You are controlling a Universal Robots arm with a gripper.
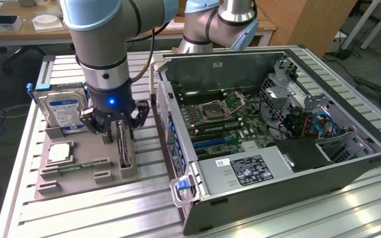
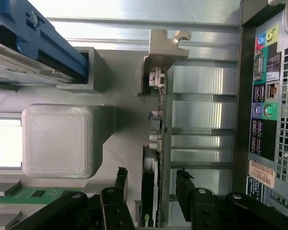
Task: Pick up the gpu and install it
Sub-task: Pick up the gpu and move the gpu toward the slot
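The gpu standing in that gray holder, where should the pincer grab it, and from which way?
Grip the gpu by its top edge, one finger on each flat face, coming straight down. It stands on edge in a slot of the gray holder, so only its upper part is free. The pincer hangs open over it, fingers either side.

Gpu (image 2: 150, 189): matt blk board, shiny metal bracket; holder (image 2: 57, 139): grey ribbed plastic; table (image 2: 201, 81): brushed alu.
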